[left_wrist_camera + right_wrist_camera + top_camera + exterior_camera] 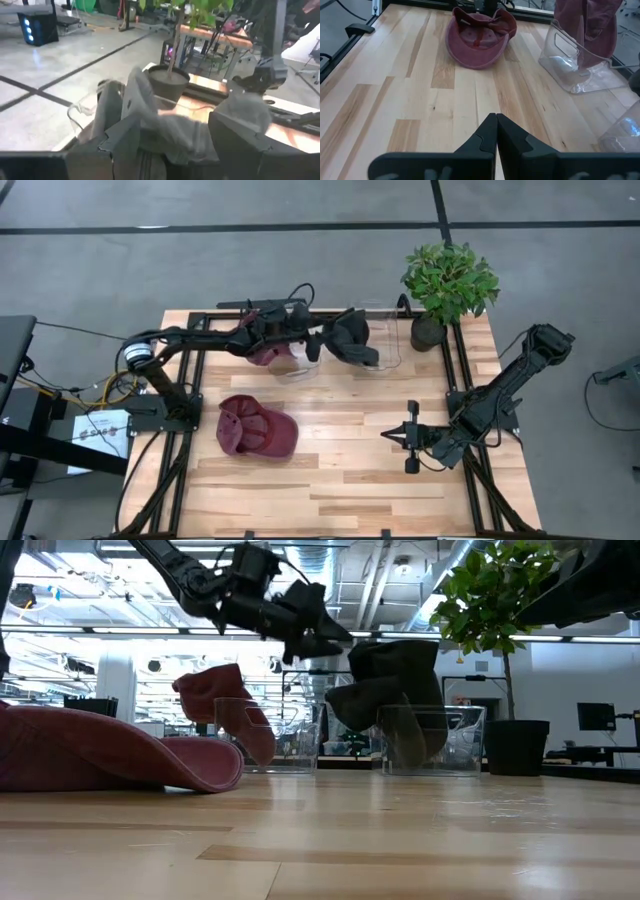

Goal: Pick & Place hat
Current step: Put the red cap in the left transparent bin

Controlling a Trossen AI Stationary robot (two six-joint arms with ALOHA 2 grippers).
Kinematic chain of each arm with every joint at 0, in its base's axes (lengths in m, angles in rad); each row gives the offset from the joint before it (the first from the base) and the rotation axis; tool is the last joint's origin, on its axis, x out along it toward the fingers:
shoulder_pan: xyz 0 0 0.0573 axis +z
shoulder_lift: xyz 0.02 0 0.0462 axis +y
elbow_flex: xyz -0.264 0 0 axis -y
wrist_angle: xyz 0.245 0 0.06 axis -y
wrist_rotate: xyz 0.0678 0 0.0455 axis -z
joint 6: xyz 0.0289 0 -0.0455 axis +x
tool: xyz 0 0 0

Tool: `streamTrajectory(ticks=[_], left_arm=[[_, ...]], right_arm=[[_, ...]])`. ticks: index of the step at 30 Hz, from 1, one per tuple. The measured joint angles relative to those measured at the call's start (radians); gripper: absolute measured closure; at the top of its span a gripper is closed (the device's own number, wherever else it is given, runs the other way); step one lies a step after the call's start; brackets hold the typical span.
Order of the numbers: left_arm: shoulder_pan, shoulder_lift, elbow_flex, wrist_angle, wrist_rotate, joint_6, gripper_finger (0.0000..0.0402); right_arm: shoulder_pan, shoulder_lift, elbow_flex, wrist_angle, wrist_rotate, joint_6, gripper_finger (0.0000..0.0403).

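Left gripper [315, 345] fingers part open beside the dark cap [348, 338], draped over the right clear stand [430, 740] at the tabletop's [350, 470] far edge. Looks light and floppy; best gripped at crown fabric or brim.

Right gripper [495, 131] idle low over the tabletop, fingers pressed together. Its wrist view shows the loose maroon cap [479, 39] lying inside-up, which the low view doesn't reveal.

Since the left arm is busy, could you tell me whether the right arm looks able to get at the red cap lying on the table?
Probably yes: bare tabletop lies between the shut right tool and the red cap, with nothing in the way.
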Motion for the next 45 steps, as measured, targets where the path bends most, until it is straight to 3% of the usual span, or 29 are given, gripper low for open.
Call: streamTrajectory(ticks=[12,20,27,33,45], left_arm=[[-0.009,-0.156,0.000,-0.271,-0.004,0.024,0.0169],[-0.091,-0.273,0.000,-0.473,0.000,0.103,0.0170],[-0.231,-0.388,0.000,-0.622,-0.019,0.103,0.0170],[-0.380,-0.443,0.000,-0.652,-0.028,0.040,0.0170],[-0.651,-0.443,-0.028,-0.822,-0.269,-0.070,0.0170]], right_arm=[[0.000,0.000,0.000,0.000,0.000,0.001,0.0403],[0.000,0.000,0.000,0.000,0.003,0.005,0.0403],[0.000,0.000,0.000,0.000,0.003,0.012,0.0403],[0.000,0.000,0.000,0.001,0.003,0.026,0.0403],[0.000,0.000,0.000,0.012,0.002,0.036,0.0403]])
